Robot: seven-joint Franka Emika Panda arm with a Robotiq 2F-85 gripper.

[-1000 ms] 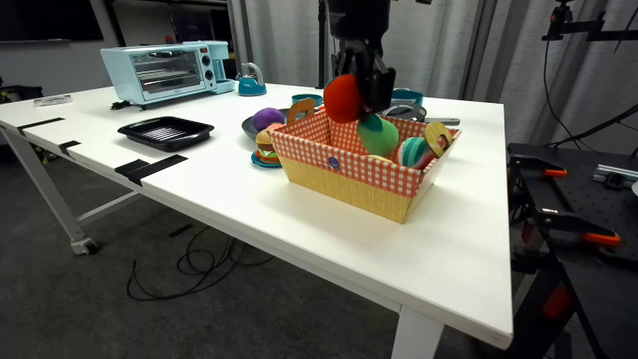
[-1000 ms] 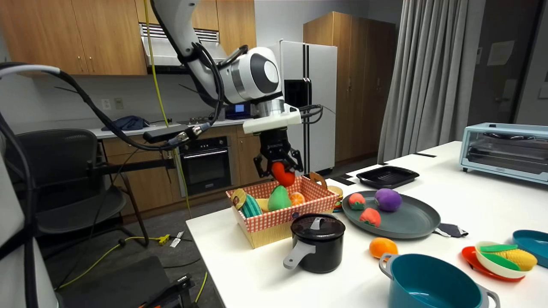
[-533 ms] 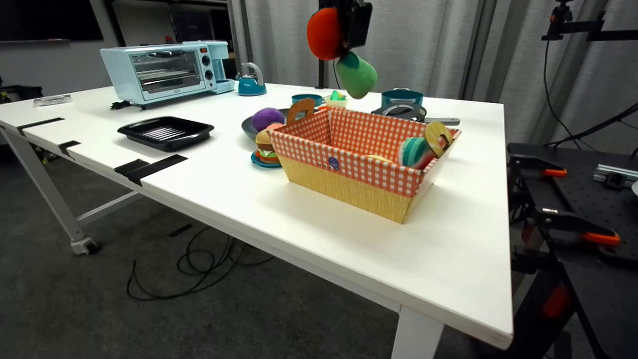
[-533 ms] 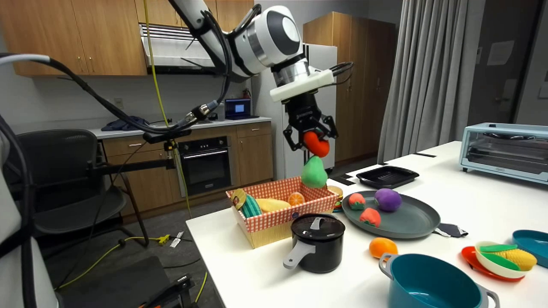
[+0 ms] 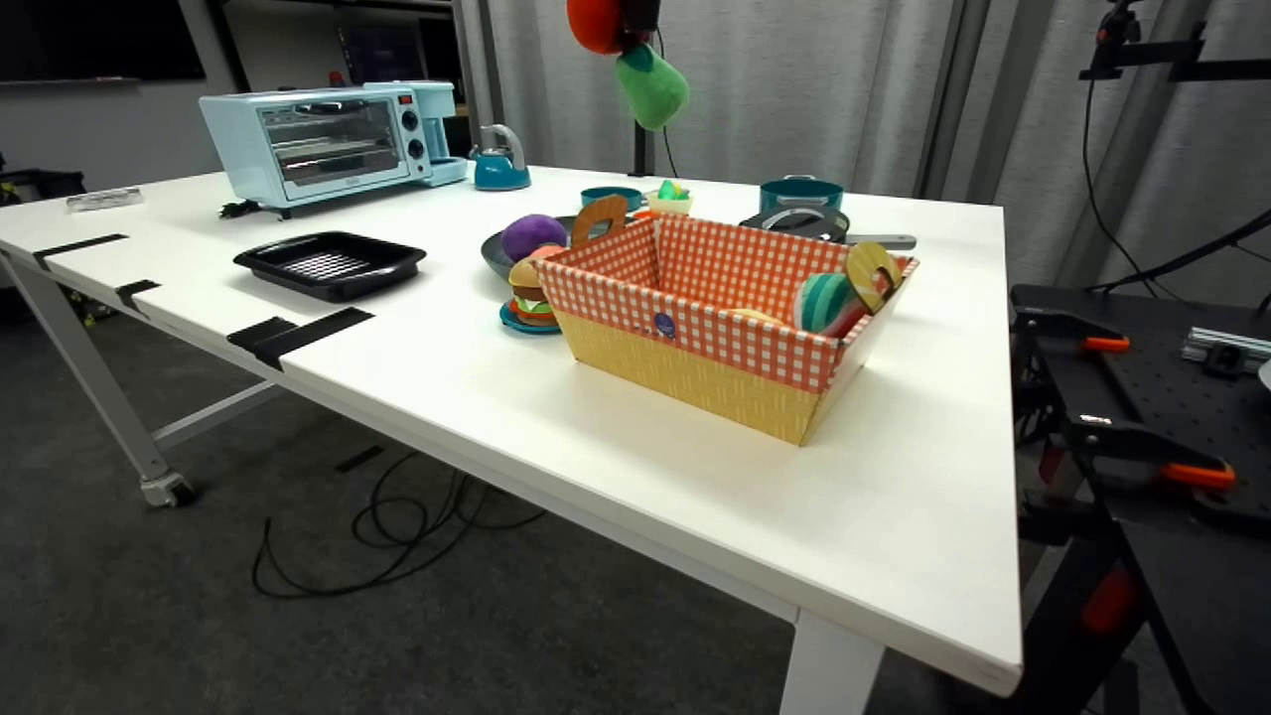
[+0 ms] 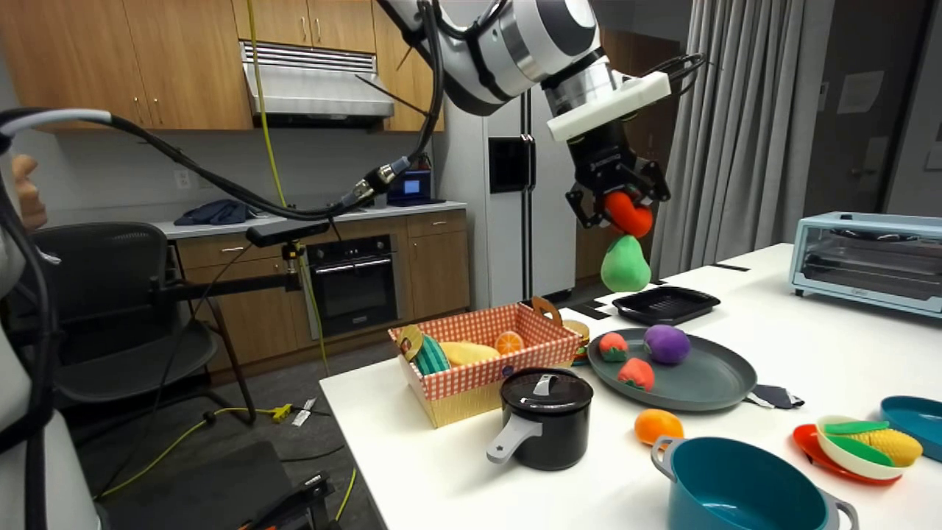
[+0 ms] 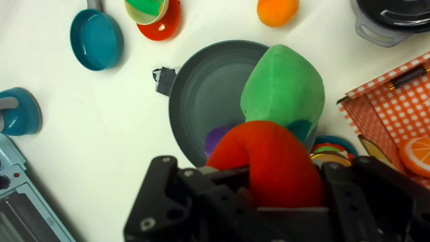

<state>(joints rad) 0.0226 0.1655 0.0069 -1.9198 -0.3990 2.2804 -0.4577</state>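
Above the table [image 5: 923,477], the tool [image 6: 622,209], clamped on a red toy [image 7: 275,161], has cleared the basket [image 6: 464,390].

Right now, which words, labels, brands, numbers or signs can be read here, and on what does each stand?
None reads clearly. Too small or blurred:
Round blue label on the red-checked basket
Oval mark on the light-blue toaster oven
Pale mark on the black built-in oven
Faint lettering on the black hand
White paper by the grey curtain
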